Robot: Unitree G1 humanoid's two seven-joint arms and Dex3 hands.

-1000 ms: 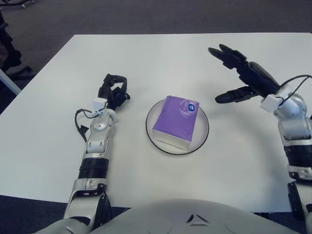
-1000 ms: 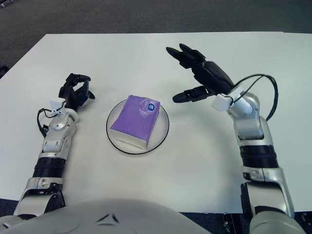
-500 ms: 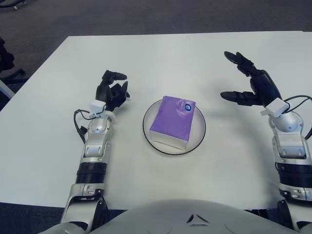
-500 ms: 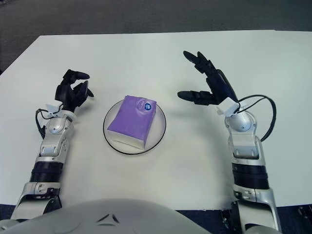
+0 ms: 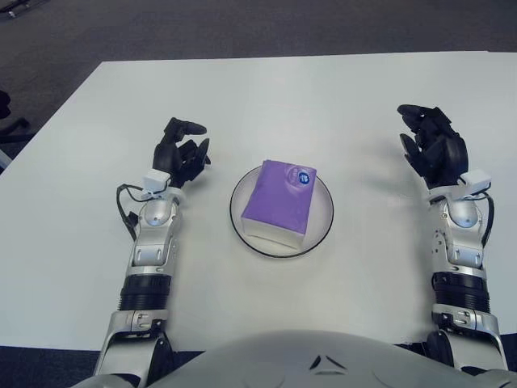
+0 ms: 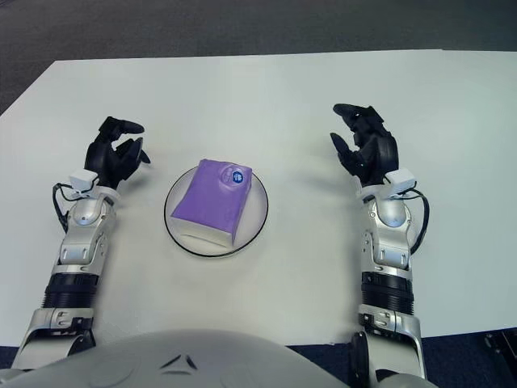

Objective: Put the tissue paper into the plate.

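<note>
The tissue pack (image 5: 280, 202) is seated in the plate (image 5: 325, 229), overhanging no rim. Both the left hand (image 5: 181, 151) and right hand (image 5: 435, 150) are held apart from it, fingers loosely curled, grasping nothing. The pack could be displaced only by a stray arm sweep.

Materials on my feed

I see a glossy purple tissue pack (image 5: 279, 203) in soft film, a smooth white plate (image 5: 240, 192), a matt white tabletop (image 5: 266, 97), and a black plastic left hand (image 5: 178, 150).

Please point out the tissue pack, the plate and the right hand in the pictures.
tissue pack (image 5: 279, 200), left eye view, on its purple top face.
plate (image 5: 323, 226), left eye view, on the bare right rim.
right hand (image 5: 435, 150), left eye view, on the palm.
</note>
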